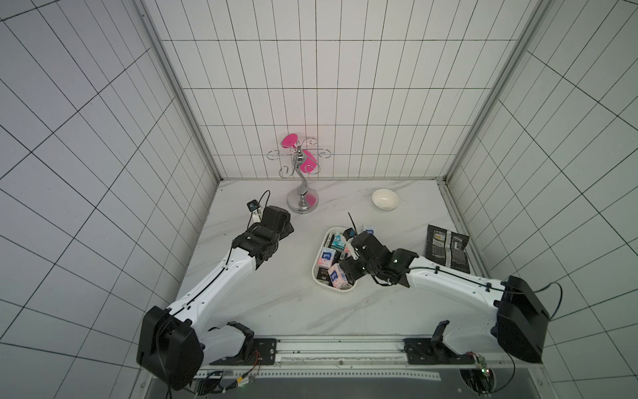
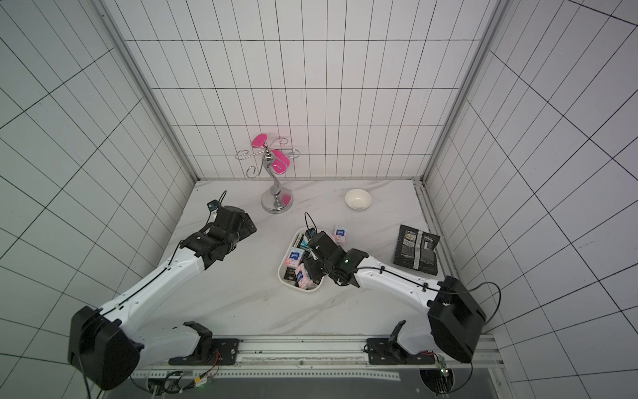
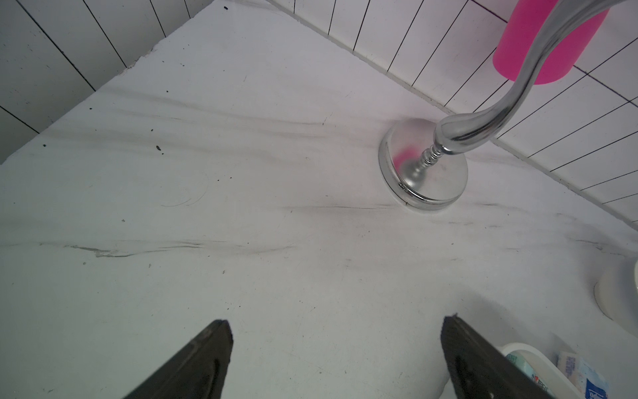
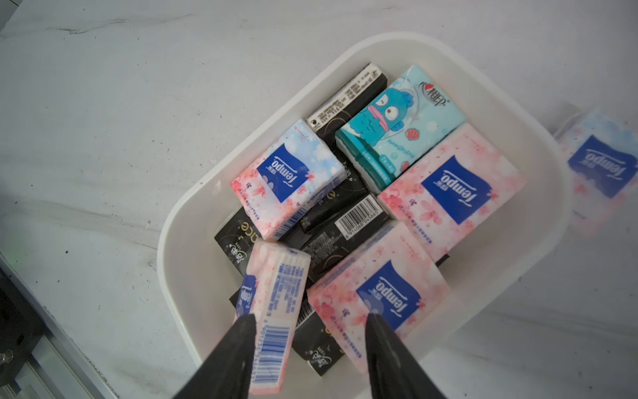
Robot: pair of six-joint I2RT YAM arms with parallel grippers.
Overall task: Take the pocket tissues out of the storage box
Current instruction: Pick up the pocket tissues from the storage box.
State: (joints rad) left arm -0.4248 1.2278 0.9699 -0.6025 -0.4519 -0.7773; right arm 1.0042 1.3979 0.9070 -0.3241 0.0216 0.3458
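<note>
Over the storage box (image 4: 179, 276), right gripper (image 4: 310, 321) jaws apart, one beside an on-edge pink tissue pack (image 4: 276, 293): centre, then close gently. Left gripper (image 3: 335, 324) jaws apart, away.

The pocket tissues (image 1: 327, 255) lie piled in the storage box (image 4: 193, 276) on the desk (image 1: 276, 293); one pack (image 1: 369, 229) just outside at one o'clock, bowl (image 1: 385, 199) beyond, pouches (image 1: 447, 252) at three, stand (image 1: 302, 202) at eleven.
</note>
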